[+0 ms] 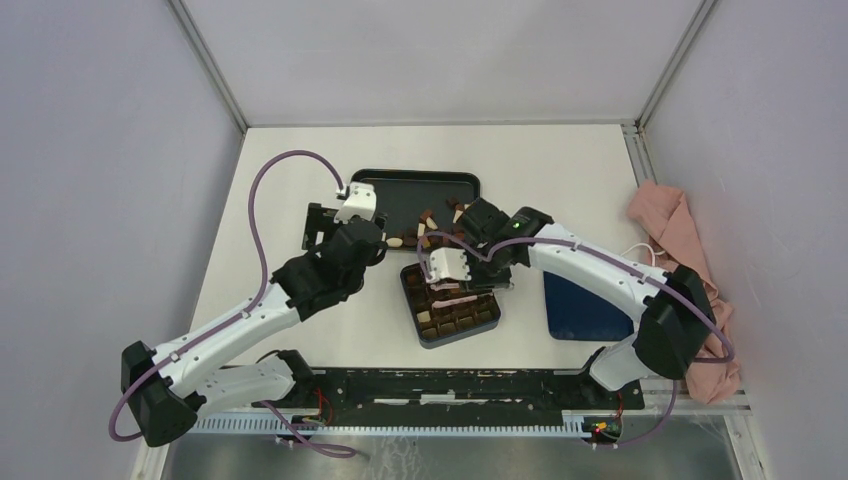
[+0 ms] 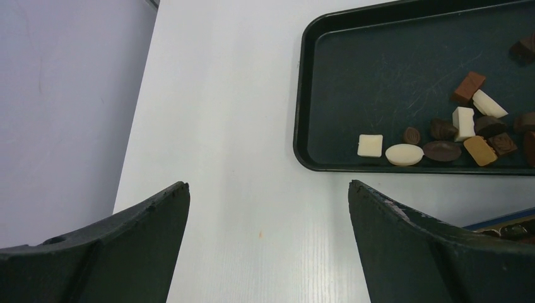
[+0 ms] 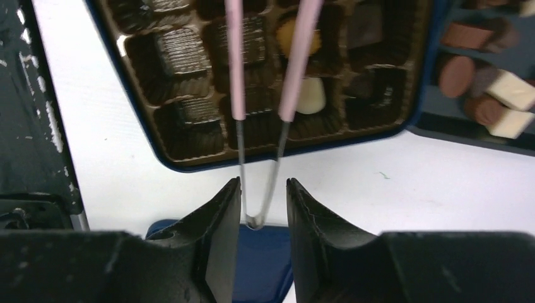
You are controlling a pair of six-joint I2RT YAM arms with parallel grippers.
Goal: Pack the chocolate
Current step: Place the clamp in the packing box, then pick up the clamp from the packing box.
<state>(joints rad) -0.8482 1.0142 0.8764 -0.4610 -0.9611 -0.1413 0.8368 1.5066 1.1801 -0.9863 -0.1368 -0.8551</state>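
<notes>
Pinching pink tweezers [image 3: 236, 63] in right end effector [image 3: 263, 184], left end effector [image 2: 268, 186] spread, oval chocolate [image 2: 404, 154] lying crosswise

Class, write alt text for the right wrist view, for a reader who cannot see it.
The right gripper holds pink tweezers by their metal bend, arms reaching over a dark box of square compartments, a few holding chocolate. Loose pieces lie on a tray at top right.

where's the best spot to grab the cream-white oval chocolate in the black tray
Likely from above, pinching across its narrow width: the cream-white oval chocolate lies flat, with a white square piece and dark oval piece crowding its ends.
</notes>
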